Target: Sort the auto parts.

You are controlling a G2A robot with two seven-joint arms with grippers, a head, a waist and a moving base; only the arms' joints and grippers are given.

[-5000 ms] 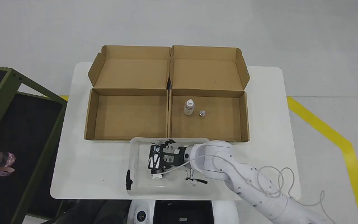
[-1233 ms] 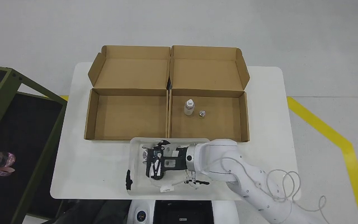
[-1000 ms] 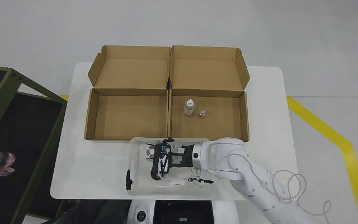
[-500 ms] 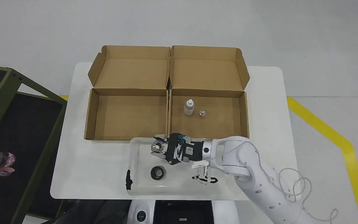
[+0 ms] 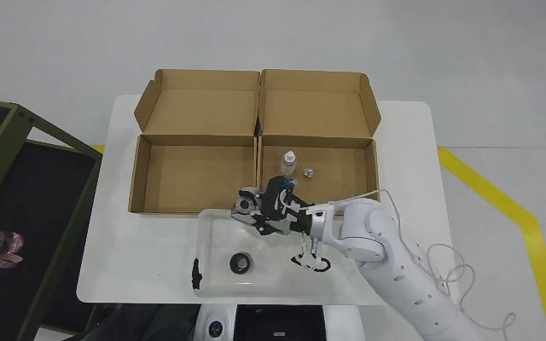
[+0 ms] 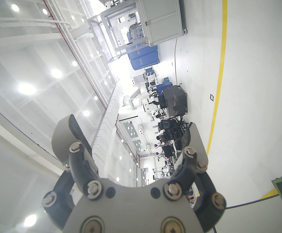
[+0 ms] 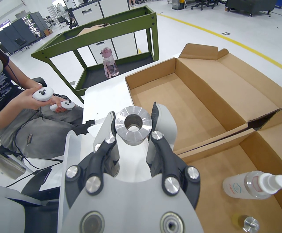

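Right gripper (image 5: 250, 207) over far rim of clear tray (image 5: 203, 243), fingers clamped on silver metal bushing (image 5: 244, 205). Bushing sits between fingertips, one pad on each side, bore facing up. Black ring (image 5: 242, 262) lies inside tray, near middle. Left gripper (image 6: 130, 130): fingers spread apart, nothing between.

A white table (image 5: 128, 256) with rounded corners stands on a pale grey floor (image 5: 478, 51) crossed by a yellow line (image 5: 486, 189). Beside the table is a green metal cart (image 7: 154, 35) with a pink bottle (image 7: 109, 62) on its lower shelf. Farther off are dark grey lockers (image 7: 24, 33), pale drawer cabinets (image 7: 88, 11) and black office chairs (image 7: 198, 4), and a white gridded ceiling (image 6: 33, 55) with round lamps (image 6: 24, 88) spans a hall holding blue cabinets (image 6: 143, 55) and a grey framed enclosure (image 6: 163, 22).
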